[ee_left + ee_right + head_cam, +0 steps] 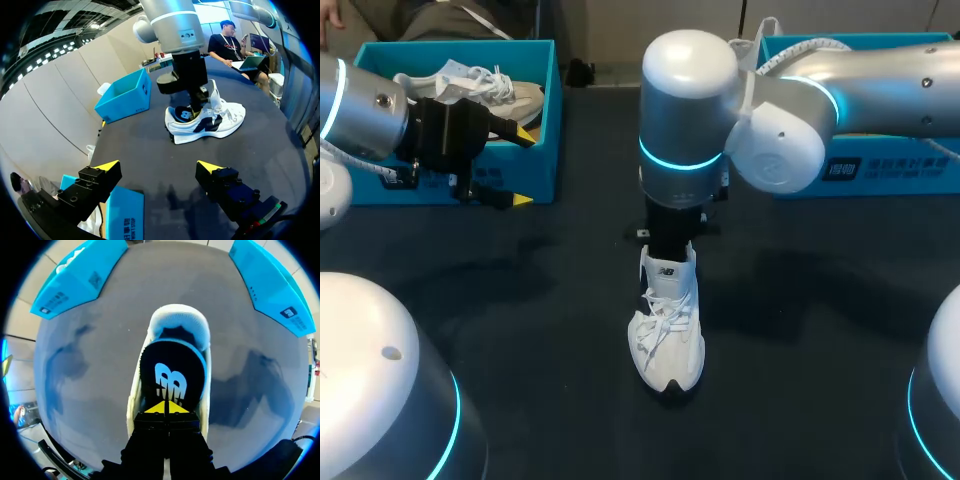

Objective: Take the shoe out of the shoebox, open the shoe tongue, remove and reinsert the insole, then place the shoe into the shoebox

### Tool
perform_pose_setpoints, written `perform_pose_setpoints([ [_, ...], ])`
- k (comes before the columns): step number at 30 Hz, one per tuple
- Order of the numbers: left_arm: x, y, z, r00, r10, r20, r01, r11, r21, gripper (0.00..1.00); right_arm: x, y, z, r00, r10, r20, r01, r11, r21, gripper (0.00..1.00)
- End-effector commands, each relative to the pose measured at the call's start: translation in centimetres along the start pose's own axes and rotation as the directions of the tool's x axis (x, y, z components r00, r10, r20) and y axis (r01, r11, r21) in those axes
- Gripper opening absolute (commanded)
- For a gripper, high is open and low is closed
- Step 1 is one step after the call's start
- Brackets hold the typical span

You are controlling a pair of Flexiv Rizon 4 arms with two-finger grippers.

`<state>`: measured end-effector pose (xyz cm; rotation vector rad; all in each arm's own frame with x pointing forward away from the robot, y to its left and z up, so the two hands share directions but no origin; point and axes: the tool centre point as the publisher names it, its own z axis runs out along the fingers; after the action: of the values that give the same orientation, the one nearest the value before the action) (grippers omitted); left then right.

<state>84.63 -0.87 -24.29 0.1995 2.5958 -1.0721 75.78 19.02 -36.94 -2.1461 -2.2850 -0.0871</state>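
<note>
Right gripper [165, 408] is shut and empty over the insole [172, 371] inside the white sneaker [668, 345], so I'm judging the insole step underway, next needing it slid clear or seated flat.

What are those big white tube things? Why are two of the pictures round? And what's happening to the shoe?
Those are a robot's two arms, the left arm and the right arm. One picture looks down from above on the dark table. The round ones come from small cameras on each arm's wrist. On the table are a left shoebox, a right shoebox and a white shoe. A second shoe lies in the left shoebox. The right gripper is shut and empty over the dark insole at the shoe's heel. The left gripper is open and holds nothing.
</note>
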Motion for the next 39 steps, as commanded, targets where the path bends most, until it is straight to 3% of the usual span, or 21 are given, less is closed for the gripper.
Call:
perform_pose_setpoints([
  [1,0.0,0.0,0.0,1.0,0.001,-0.001,-0.001,1.0,-0.001,1.0,0.4,0.4,1.6,1.0,-0.003,-0.005,0.003,1.0,0.016,0.0],
  [4,0.0,0.0,0.0,1.0,0.001,-0.001,-0.001,1.0,-0.001,1.0,0.3,0.4,1.7,1.0,-0.002,-0.013,0.002,1.0,0.012,0.0],
  [9,0.0,0.0,0.0,1.0,0.001,-0.001,-0.001,1.0,-0.001,1.0,0.1,-0.1,0.0,1.0,0.013,-0.002,-0.013,0.999,-0.03,0.0],
  [18,0.0,0.0,0.0,1.0,0.001,-0.001,-0.001,1.0,-0.001,1.0,-0.5,0.3,-1.5,0.995,0.022,0.101,-0.014,0.997,-0.081,0.0],
  [27,0.0,0.0,0.0,1.0,0.001,-0.001,-0.001,1.0,-0.001,1.0,-0.8,1.6,0.2,0.992,0.007,0.123,0.01,0.99,-0.139,0.0],
  [39,0.0,0.0,0.0,1.0,0.001,-0.001,-0.001,1.0,-0.001,1.0,-0.6,1.7,3.5,0.996,0.003,0.092,0.007,0.994,-0.109,0.0],
])
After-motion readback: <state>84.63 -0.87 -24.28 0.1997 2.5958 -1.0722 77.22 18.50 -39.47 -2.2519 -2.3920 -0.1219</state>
